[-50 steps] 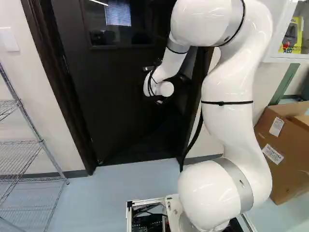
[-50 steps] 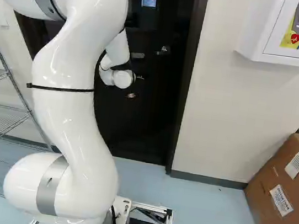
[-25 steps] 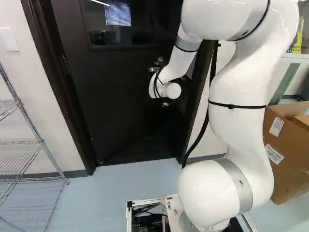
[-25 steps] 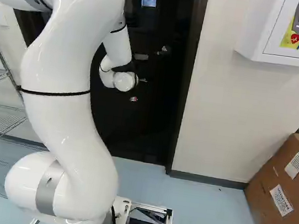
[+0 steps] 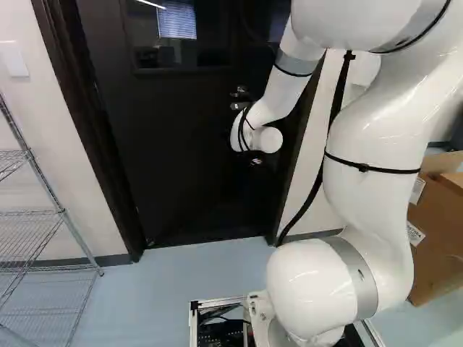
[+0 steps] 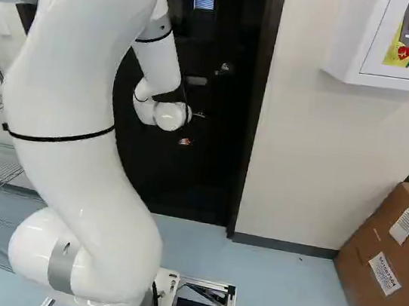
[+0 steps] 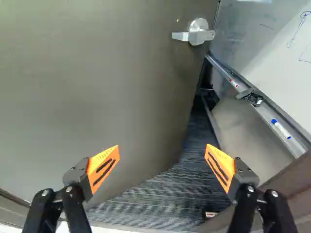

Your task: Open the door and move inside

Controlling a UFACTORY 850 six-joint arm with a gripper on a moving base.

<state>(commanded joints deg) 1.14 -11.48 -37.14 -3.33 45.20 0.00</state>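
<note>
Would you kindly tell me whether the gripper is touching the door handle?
Apart: the wrist view shows the handle ahead of the open gripper, with a stretch of bare door visible between them.

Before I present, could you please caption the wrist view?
Open gripper facing a partly open door, with dark floor beyond.

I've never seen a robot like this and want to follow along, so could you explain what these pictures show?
The machine is one white, jointed robot arm on a moving base. Two pictures come from cameras on that base, behind the arm, to its left and right; the third looks along the black gripper from its wrist. The gripper's two orange-padded fingers stand apart, holding nothing. Ahead is a dark, windowed door with a silver lever handle, standing ajar, with dark striped carpet visible past its edge. Beyond, a metal tray under a whiteboard holds a blue-capped marker.
</note>
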